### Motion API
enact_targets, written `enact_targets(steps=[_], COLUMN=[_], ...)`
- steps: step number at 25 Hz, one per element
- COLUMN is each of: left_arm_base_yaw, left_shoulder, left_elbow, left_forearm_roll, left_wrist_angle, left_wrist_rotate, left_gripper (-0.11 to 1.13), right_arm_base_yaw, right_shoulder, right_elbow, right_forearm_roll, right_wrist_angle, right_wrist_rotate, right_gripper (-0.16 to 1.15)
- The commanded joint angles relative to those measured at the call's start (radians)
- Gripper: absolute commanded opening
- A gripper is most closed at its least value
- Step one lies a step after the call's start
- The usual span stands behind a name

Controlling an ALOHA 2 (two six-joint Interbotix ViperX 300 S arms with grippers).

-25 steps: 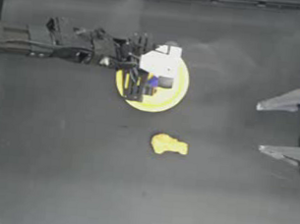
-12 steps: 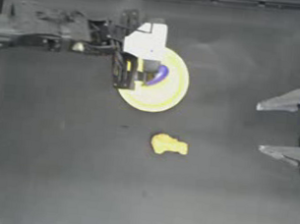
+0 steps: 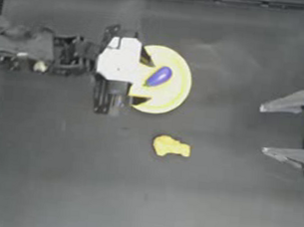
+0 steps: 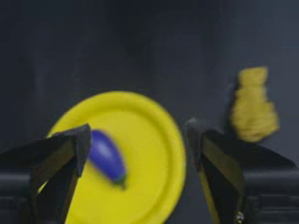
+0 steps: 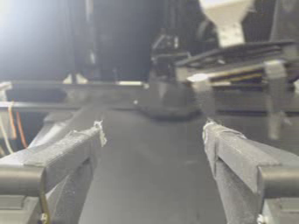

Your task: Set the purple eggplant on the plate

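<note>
Lying flat on the plate (image 3: 166, 94): the purple eggplant (image 3: 159, 76), near the plate's middle, long axis on a diagonal, one end aimed toward the table's far right corner, the other toward its near left. Green stem end visible in the left wrist view (image 4: 119, 178), at the end nearer that camera. Just beside the eggplant on its left: the left gripper (image 3: 143, 79), over the plate's left part, jaws spread wide and gripping nothing, one fingertip (image 4: 79, 135) close by the eggplant (image 4: 107, 155) in the left wrist view; contact not discernible. Nearer the table's front edge, apart from the plate: a lumpy orange-yellow piece (image 3: 171, 146). At the table's right edge: the right gripper (image 3: 265, 129), jaws wide apart, empty.
</note>
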Motion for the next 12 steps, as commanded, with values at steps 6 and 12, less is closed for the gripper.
enact_targets(steps=[6,12], left_arm_base_yaw=[-0.043,-0.083], left_shoulder=[-0.172,-0.252], left_elbow=[0.11,0.196], left_forearm_roll=[-0.112,-0.178], left_wrist_angle=[-0.135,-0.213], left_wrist_rotate=[-0.002,-0.003], left_gripper=[0.96,0.96], right_arm_base_yaw=[0.0,0.0], right_shoulder=[0.005,0.005], right_elbow=[-0.014,-0.014], right_forearm_roll=[0.003,0.003], right_wrist_angle=[-0.006,-0.006], right_wrist_rotate=[-0.002,-0.002], right_gripper=[0.98,0.98])
